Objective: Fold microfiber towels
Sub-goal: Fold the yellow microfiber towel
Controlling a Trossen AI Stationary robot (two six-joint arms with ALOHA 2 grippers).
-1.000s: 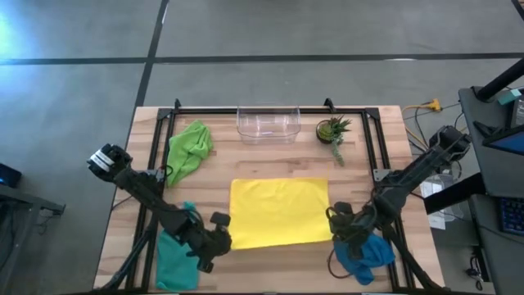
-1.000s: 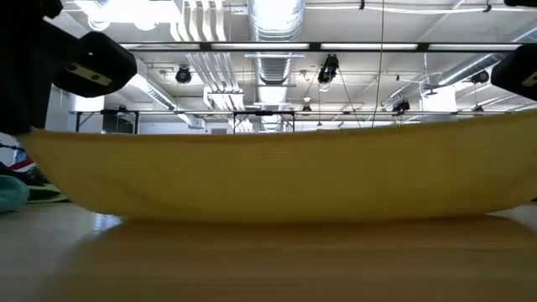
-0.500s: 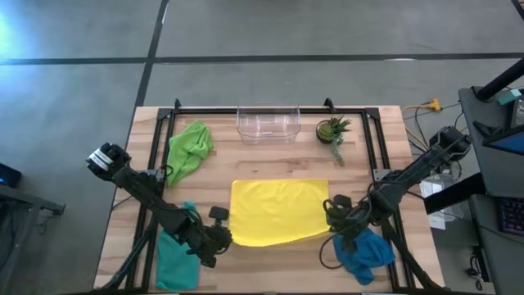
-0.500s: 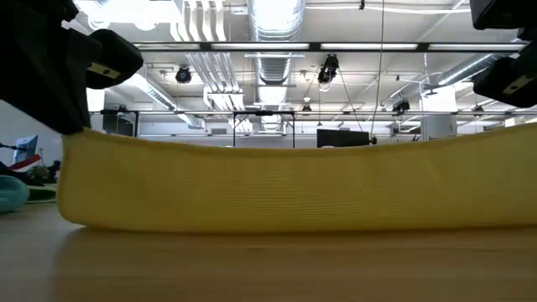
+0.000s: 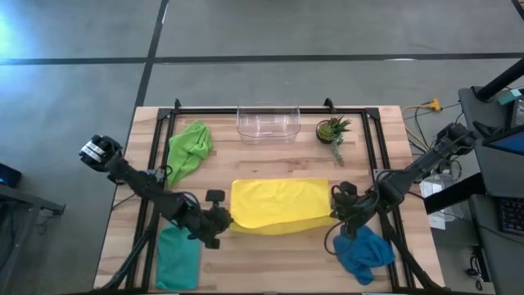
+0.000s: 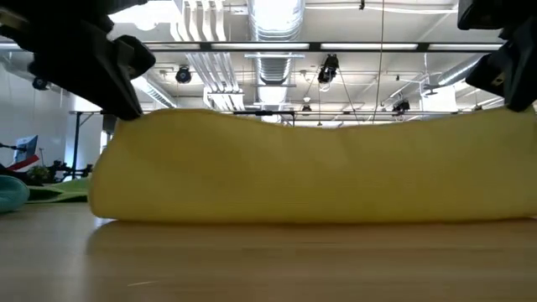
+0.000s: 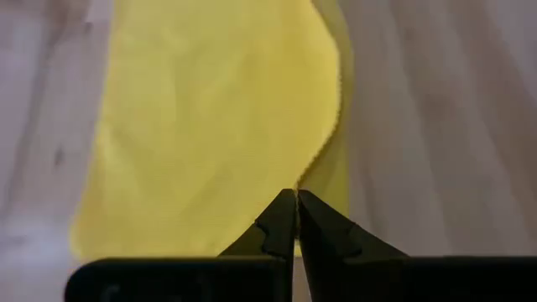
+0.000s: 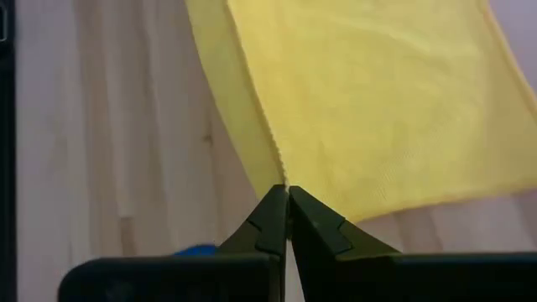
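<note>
The yellow towel (image 5: pixel 278 205) lies in the middle of the table, its far part flat on the wood and its near edge raised. My left gripper (image 5: pixel 225 218) is shut on its near left corner and my right gripper (image 5: pixel 336 206) on its near right corner. In the low view the yellow towel (image 6: pixel 310 168) stands as a curved wall between the left gripper (image 6: pixel 126 109) and the right gripper (image 6: pixel 513 88). A lime green towel (image 5: pixel 188 147) lies crumpled at the far left, a teal towel (image 5: pixel 176 258) at the near left, and a blue towel (image 5: pixel 364 250) at the near right. My left gripper pinches the yellow towel's near left corner (image 7: pixel 309 172) between its two shut fingers, slanting down from the near left. The corner is lifted clear, and the cloth bends from it down to the table. My right gripper pinches the near right corner (image 8: pixel 275 168) between its shut fingers, slanting down from the near right. That corner is also raised, and the cloth's far part rests on the table.
A clear plastic bin (image 5: pixel 268 123) and a small potted plant (image 5: pixel 333 131) stand at the table's far edge. A black frame (image 5: pixel 372 147) runs along the table's sides. Bare wood shows between the yellow towel and the bin.
Both grippers have risen a little and gone toward the table's far edge, each keeping its corner. The yellow towel's near edge has lifted and come over toward the far edge, so the cloth looks shorter from above. Its far edge has stayed in place.
</note>
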